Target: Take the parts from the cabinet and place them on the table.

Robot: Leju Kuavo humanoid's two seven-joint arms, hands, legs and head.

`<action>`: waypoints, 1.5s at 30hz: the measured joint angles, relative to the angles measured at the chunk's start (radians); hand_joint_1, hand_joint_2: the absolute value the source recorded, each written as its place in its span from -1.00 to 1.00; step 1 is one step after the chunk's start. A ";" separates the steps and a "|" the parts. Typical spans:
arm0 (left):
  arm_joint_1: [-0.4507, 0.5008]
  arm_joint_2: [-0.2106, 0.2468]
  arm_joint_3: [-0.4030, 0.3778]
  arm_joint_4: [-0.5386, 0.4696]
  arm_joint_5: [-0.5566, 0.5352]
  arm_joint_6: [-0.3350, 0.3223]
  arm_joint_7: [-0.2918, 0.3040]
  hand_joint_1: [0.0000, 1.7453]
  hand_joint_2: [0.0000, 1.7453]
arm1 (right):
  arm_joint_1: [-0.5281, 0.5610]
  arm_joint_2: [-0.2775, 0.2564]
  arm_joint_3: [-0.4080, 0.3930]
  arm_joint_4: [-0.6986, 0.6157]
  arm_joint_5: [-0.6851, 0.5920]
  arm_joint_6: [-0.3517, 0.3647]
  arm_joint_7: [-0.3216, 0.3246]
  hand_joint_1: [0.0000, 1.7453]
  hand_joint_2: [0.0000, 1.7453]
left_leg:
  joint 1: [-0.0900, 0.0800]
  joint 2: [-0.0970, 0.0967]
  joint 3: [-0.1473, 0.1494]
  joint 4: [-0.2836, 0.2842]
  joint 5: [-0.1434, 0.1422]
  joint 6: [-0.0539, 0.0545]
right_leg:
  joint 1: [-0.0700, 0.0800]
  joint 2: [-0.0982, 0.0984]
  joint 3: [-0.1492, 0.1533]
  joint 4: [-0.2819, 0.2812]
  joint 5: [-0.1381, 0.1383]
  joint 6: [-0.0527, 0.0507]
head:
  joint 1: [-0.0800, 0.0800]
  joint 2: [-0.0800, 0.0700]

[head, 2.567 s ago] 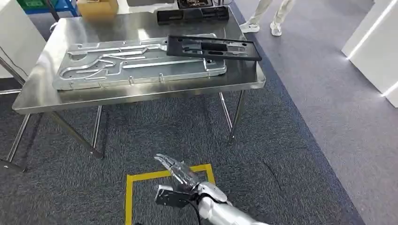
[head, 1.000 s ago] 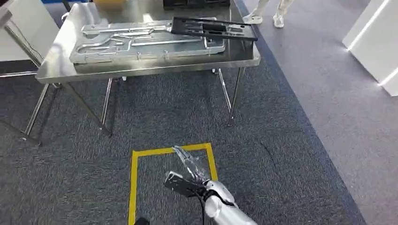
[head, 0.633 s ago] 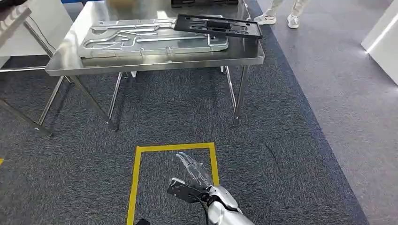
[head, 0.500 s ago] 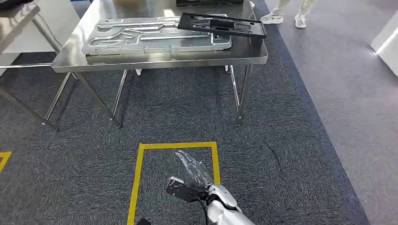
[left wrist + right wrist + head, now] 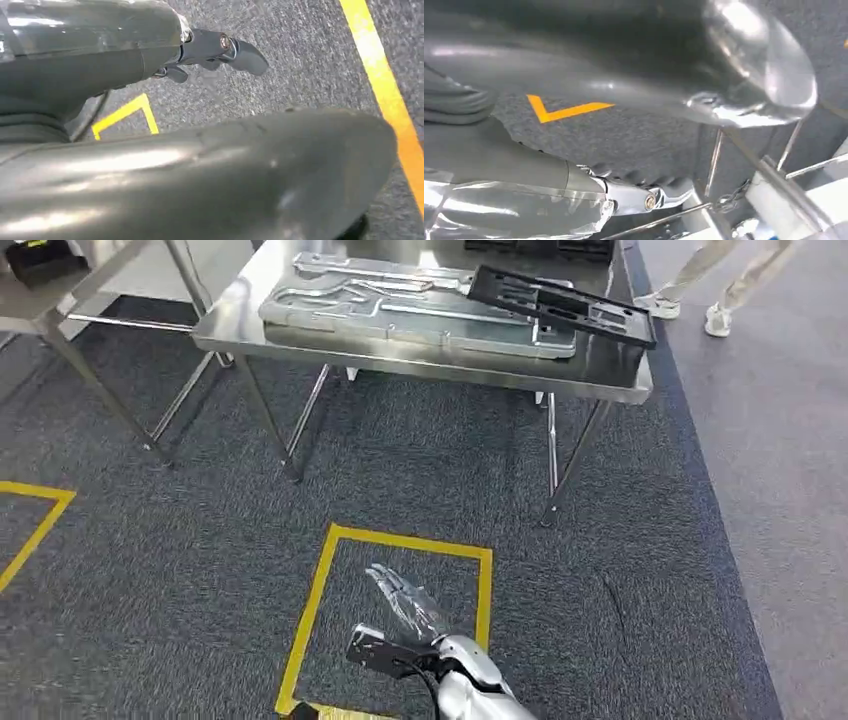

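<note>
So I'm looking down at the stainless steel table (image 5: 420, 358) along the top of the frame, with the big flat silver metal plate with routed channels (image 5: 400, 308) lying on it and the black slotted plastic frame (image 5: 560, 302) resting tilted across its right end. My right hand (image 5: 400, 625), bottom centre over the yellow tape square (image 5: 320, 590), is empty with fingers spread. The left hand (image 5: 220, 50) holds nothing that I can see; fingers look loosely curled, can't really tell. I'd guess the frame is light, stiff and thin, so grab a long edge. Cabinet's somewhere else.
</note>
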 joint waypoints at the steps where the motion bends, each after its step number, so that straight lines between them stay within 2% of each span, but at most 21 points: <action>1: 0.000 -0.001 0.000 0.000 0.000 0.000 -0.001 -1.00 -1.00 | 0.006 -0.003 0.000 0.000 0.003 0.003 -0.001 -1.00 -1.00 | 0.000 -0.015 -0.001 0.000 0.001 0.001 | -0.002 0.004 -0.038 0.075 -0.027 0.004 | 0.000 0.000; 3: 0.006 -0.002 0.000 0.000 0.000 0.001 -0.001 -1.00 -1.00 | 0.015 -0.007 0.001 0.000 0.010 0.012 -0.005 -1.00 -1.00 | 0.000 -0.043 -0.002 0.003 0.001 -0.001 | -0.006 0.004 -0.069 0.118 -0.011 0.007 | 0.000 0.000; 5: 0.007 -0.002 0.000 0.000 0.000 0.002 -0.002 -1.00 -1.00 | 0.015 -0.007 0.003 0.000 0.013 0.018 -0.010 -1.00 -1.00 | 0.001 -0.073 -0.001 0.009 0.001 -0.004 | -0.011 0.012 -0.013 -0.019 0.084 0.008 | 0.000 0.000; 6: 0.006 -0.003 0.000 0.000 0.000 0.002 -0.003 -1.00 -1.00 | 0.015 -0.007 0.006 0.000 0.014 0.019 -0.013 -1.00 -1.00 | 0.001 -0.087 -0.001 0.012 0.000 -0.007 | -0.015 0.039 0.031 -0.112 0.132 0.006 | 0.000 0.000; 7: 0.005 -0.004 0.000 0.000 0.000 0.003 -0.004 -1.00 -1.00 | 0.015 -0.007 0.008 0.000 0.016 0.020 -0.016 -1.00 -1.00 | 0.001 -0.097 -0.005 0.015 -0.001 -0.012 | -0.019 0.096 0.054 -0.161 0.126 0.000 | 0.000 0.000; 12: 0.015 0.003 -0.001 0.000 0.000 0.006 -0.016 -1.00 -1.00 | 0.015 -0.005 0.019 0.003 0.023 0.025 -0.021 -1.00 -1.00 | 0.003 -0.139 -0.024 0.008 0.013 -0.046 | -0.020 0.052 0.058 -0.187 0.141 -0.025 | 0.000 0.000; 14: 0.022 0.003 -0.001 0.000 0.000 0.006 -0.025 -1.00 -1.00 | 0.014 -0.002 0.026 0.003 0.028 0.028 -0.026 -1.00 -1.00 | 0.002 -0.044 -0.052 0.077 -0.036 -0.055 | -0.022 0.028 0.064 -0.198 0.146 -0.035 | 0.000 0.000; 16: 0.020 0.003 -0.002 0.000 0.000 0.007 -0.030 -1.00 -1.00 | 0.015 -0.005 0.026 0.006 0.031 0.031 -0.027 -1.00 -1.00 | 0.010 -0.012 -0.131 0.239 -0.108 -0.066 | -0.020 -0.005 0.063 -0.197 0.144 -0.035 | 0.000 0.000; 18: 0.023 0.006 -0.002 0.000 0.000 0.008 -0.033 -1.00 -1.00 | 0.015 -0.007 0.026 0.013 0.031 0.032 -0.026 -1.00 -1.00 | 0.015 -0.004 -0.167 0.314 -0.119 -0.073 | -0.020 -0.038 0.063 -0.197 0.141 -0.034 | 0.000 0.000; 21: 0.026 0.007 -0.002 0.000 0.000 0.008 -0.034 -1.00 -1.00 | 0.014 -0.005 0.027 0.013 0.033 0.032 -0.026 -1.00 -1.00 | 0.020 0.021 -0.052 0.105 -0.011 -0.074 | -0.024 -0.077 0.069 -0.194 0.134 -0.023 | 0.000 0.000; 22: 0.024 0.008 -0.003 0.000 -0.001 0.008 -0.034 -1.00 -1.00 | 0.013 -0.005 0.027 0.013 0.033 0.031 -0.026 -1.00 -1.00 | 0.017 0.070 -0.006 0.015 -0.001 -0.072 | -0.021 -0.087 0.074 -0.192 0.129 -0.017 | 0.000 0.000; 23: 0.022 0.008 -0.005 0.000 -0.001 0.008 -0.035 -1.00 -1.00 | 0.012 -0.004 0.027 0.013 0.033 0.031 -0.026 -1.00 -1.00 | 0.006 0.075 -0.001 0.010 -0.006 -0.057 | -0.013 -0.096 0.074 -0.193 0.127 -0.010 | 0.000 0.000; 27: 0.025 0.010 -0.010 0.000 -0.003 0.008 -0.038 -1.00 -1.00 | 0.014 -0.004 0.028 0.011 0.043 0.033 -0.018 -1.00 -1.00 | 0.007 0.030 -0.005 0.005 -0.002 -0.031 | -0.014 -0.129 0.087 -0.200 0.123 0.014 | 0.000 0.000; 29: 0.027 0.010 -0.012 0.000 -0.003 0.015 -0.043 -1.00 -1.00 | 0.013 -0.003 0.029 0.003 0.048 0.036 -0.018 -1.00 -1.00 | 0.011 0.010 -0.002 -0.001 0.004 -0.018 | -0.023 -0.037 0.062 -0.136 0.072 0.019 | 0.000 0.000; 32: 0.029 0.010 -0.017 0.000 0.000 0.032 -0.057 -1.00 -1.00 | 0.025 -0.009 0.030 0.004 0.052 0.046 -0.017 -1.00 -1.00 | 0.004 -0.028 -0.006 0.000 0.005 -0.008 | -0.019 0.002 -0.052 0.088 -0.023 0.016 | 0.000 0.000; 34: 0.040 0.010 -0.017 0.000 0.001 0.040 -0.062 -1.00 -1.00 | 0.030 -0.011 0.031 0.005 0.054 0.048 -0.017 -1.00 -1.00 | -0.002 -0.057 -0.006 0.002 0.005 -0.007 | -0.015 0.004 -0.065 0.091 0.012 0.009 | 0.000 0.000; 36: 0.044 0.011 -0.018 0.000 0.001 0.043 -0.064 -1.00 -1.00 | 0.029 -0.011 0.031 0.005 0.054 0.047 -0.018 -1.00 -1.00 | -0.006 -0.086 -0.005 0.005 0.005 -0.007 | -0.011 0.018 0.002 -0.065 0.107 -0.007 | 0.000 0.000; 37: 0.045 0.011 -0.018 0.000 0.000 0.044 -0.066 -1.00 -1.00 | 0.029 -0.011 0.031 0.005 0.054 0.046 -0.018 -1.00 -1.00 | -0.007 -0.100 -0.004 0.006 0.006 -0.007 | -0.008 0.054 0.043 -0.155 0.148 -0.019 | 0.000 0.000; 38: 0.046 0.008 -0.019 0.000 0.000 0.045 -0.069 -1.00 -1.00 | 0.029 -0.012 0.031 0.005 0.055 0.046 -0.018 -1.00 -1.00 | -0.009 -0.106 -0.008 0.007 0.007 -0.012 | -0.011 0.093 0.051 -0.177 0.132 -0.024 | 0.000 0.000; 42: 0.054 0.012 -0.021 0.000 0.000 0.053 -0.072 -1.00 -1.00 | 0.033 -0.012 0.033 0.004 0.059 0.044 -0.021 -1.00 -1.00 | 0.000 -0.144 -0.016 -0.001 0.015 -0.038 | -0.004 0.055 0.059 -0.198 0.146 -0.031 | 0.000 0.000; 45: 0.056 0.016 -0.021 0.000 0.002 0.056 -0.073 -1.00 -1.00 | 0.033 -0.006 0.034 0.000 0.062 0.045 -0.026 -1.00 -1.00 | -0.005 -0.036 -0.063 0.108 -0.054 -0.052 | -0.013 0.012 0.077 -0.222 0.155 -0.043 | -0.001 0.000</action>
